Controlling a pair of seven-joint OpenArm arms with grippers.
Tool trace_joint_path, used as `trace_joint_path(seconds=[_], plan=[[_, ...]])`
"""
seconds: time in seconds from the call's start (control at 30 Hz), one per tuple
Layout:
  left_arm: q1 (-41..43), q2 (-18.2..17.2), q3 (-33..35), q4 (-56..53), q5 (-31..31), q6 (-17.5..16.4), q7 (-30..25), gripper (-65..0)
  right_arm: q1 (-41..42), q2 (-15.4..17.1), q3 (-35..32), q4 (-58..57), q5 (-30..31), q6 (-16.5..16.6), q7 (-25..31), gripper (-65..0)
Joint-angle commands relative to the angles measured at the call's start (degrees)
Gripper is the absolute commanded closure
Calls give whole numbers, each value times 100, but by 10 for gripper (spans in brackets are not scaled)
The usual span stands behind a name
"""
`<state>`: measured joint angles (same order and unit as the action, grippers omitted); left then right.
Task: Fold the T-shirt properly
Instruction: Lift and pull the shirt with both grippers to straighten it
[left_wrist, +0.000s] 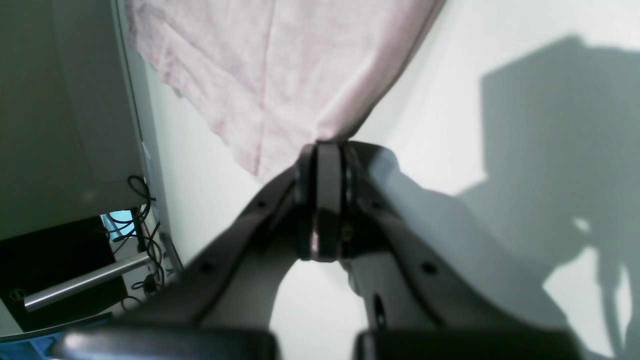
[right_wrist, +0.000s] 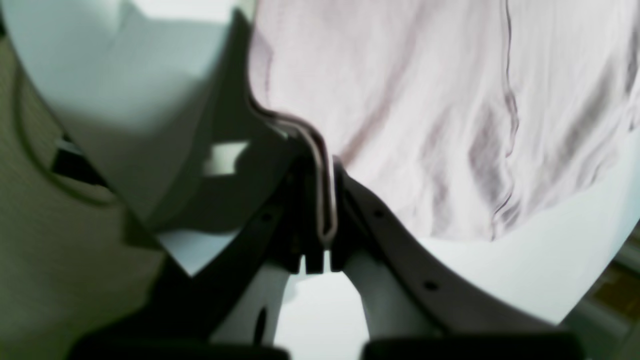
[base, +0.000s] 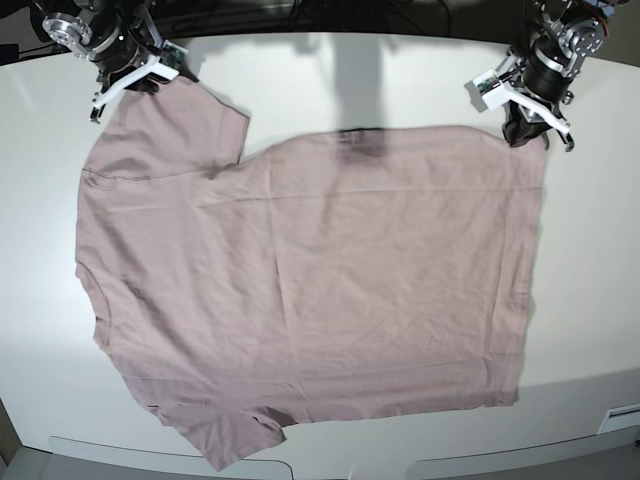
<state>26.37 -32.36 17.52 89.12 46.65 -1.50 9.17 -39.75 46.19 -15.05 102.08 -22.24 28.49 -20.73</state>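
Up close, the left pincer (left_wrist: 328, 150) is pressed together on a corner of the T-shirt (left_wrist: 280, 75), the cloth fanning away from its tips. The right pincer (right_wrist: 324, 200) pinches a folded hem edge of the T-shirt (right_wrist: 450, 100), a thin seam line running down between its pads; that grip is small but visible from the base camera. From there the right pincer (base: 140, 85) sits at a sleeve tip and the left pincer (base: 522, 125) at the far hem corner. The T-shirt (base: 320, 280) lies spread out on the white table (base: 600, 300) with its far edge held up, dusty pink, plain, lightly creased. Past the table edge, the left wrist camera catches dark cables (left_wrist: 142, 220) and a metal bar (left_wrist: 85, 281).
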Motion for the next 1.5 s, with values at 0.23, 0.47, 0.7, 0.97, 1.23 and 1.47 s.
trace_joint_path(seconds=[0.23,0.47,0.7,0.97,1.23,1.47], plan=[[-68,-107,-22,-101,177,588,151,0,-140,-4,-79,9,321,-616,-957,0],[-81,-715,-22,-101,175,656,201,0,-479,-4,-79,822,291,-1128,-1147,0],[-81,-876,-22,-101,177,1126,323,0,-710,-4,-79,1567,168,-1633,-1464,0],[-55,-881,-22,-101,179,1283,817,0,-715,-179,-72,1598,-157,-1888,-1574,0],[372,-990,-24,-101,271,2002,935,0,-1309,-284,-61,2334,-522,-1912,-1626,0],[793,-1038,-474,-90,846,2494,1314,0,-1410,-284,-61,2885,-527,-2103,-1862,0]])
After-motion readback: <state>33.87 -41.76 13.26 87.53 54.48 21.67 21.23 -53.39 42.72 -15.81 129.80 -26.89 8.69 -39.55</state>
